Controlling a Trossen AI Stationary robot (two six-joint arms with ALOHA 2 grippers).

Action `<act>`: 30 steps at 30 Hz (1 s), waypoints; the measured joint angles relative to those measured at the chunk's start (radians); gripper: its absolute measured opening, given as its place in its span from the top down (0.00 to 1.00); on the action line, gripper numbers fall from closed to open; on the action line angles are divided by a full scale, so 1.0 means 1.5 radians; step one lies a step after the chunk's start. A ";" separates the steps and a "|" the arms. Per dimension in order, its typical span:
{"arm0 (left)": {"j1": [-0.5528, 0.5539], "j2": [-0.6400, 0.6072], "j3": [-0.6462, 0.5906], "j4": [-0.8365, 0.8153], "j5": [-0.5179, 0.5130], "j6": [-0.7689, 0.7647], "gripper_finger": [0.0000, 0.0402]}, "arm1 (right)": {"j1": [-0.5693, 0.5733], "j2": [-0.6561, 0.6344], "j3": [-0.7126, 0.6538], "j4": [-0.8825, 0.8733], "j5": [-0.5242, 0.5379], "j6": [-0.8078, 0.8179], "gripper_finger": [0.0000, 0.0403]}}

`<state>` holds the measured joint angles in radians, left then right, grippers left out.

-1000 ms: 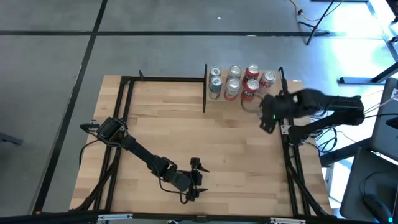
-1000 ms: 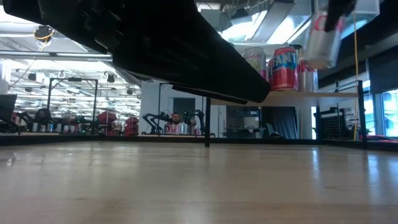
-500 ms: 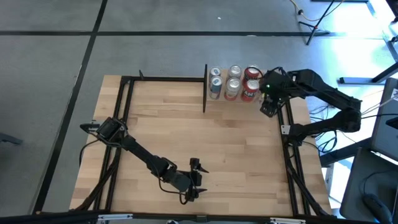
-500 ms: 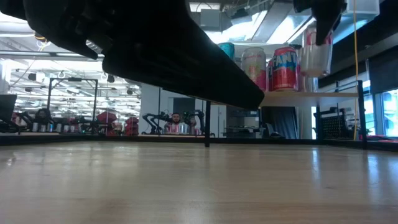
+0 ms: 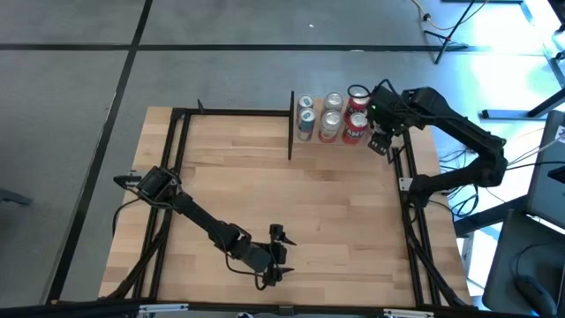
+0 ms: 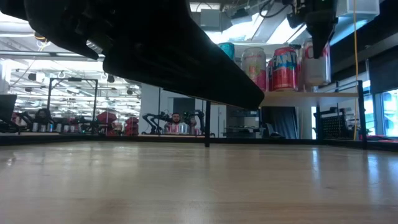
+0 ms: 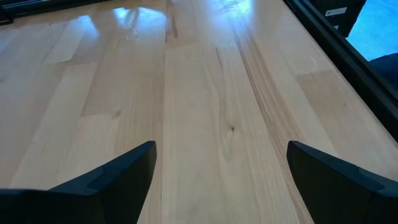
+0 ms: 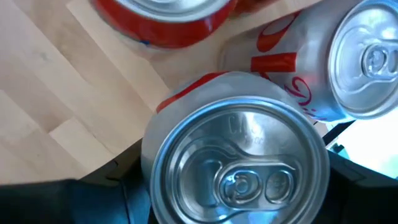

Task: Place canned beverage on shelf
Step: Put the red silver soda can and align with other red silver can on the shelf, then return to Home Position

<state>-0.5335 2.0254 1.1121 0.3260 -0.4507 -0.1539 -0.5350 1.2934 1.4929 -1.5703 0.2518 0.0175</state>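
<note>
Large wooden table (image 5: 291,203) edged by black frame rails (image 5: 173,177). Small shelf (image 6: 311,94) at table's far right corner, raised on black posts (image 5: 290,124), carrying a cluster of cans. Left arm (image 5: 190,212) stretched low along table's near-left part, well apart from shelf; left gripper (image 5: 281,256) near table's front edge, fingers (image 7: 118,171) spread wide over bare wood, nothing between them. Right arm (image 5: 459,141) reaching over shelf's right end from table's right side. Right gripper (image 5: 381,119) just above shelf's right end, jaws clamped on a white-and-red can (image 8: 233,168), upright, silver lid facing wrist camera. Held can (image 6: 316,59) at shelf's right end, just beside the row; contact with shelf board not clear. Crowding it on shelf: red can (image 6: 283,68) and pink can (image 6: 254,65) to its left in low view, teal can (image 6: 227,50) farther left, mostly hidden by dark arm. From above, silver-topped cans (image 5: 305,117) (image 5: 332,115) and red cans (image 5: 357,113) on shelf. In right wrist view, another white-and-red can (image 8: 348,62) touching or nearly touching held one.
</note>
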 joint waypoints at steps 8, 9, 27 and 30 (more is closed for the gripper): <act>0.000 0.000 0.000 0.000 0.000 0.000 0.13 | -0.030 0.017 0.000 0.017 -0.007 -0.019 0.31; 0.000 0.000 0.000 0.000 0.000 0.000 0.13 | -0.030 0.019 0.000 0.020 -0.012 -0.020 0.31; 0.000 0.000 0.000 -0.002 0.000 0.000 0.13 | -0.028 0.043 0.001 0.027 0.017 -0.040 0.14; 0.000 0.000 0.000 -0.002 0.000 0.000 0.13 | -0.028 0.043 0.001 0.030 0.022 -0.046 0.06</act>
<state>-0.5334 2.0254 1.1122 0.3225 -0.4507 -0.1543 -0.5766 1.3583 1.4940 -1.5250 0.2855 -0.0509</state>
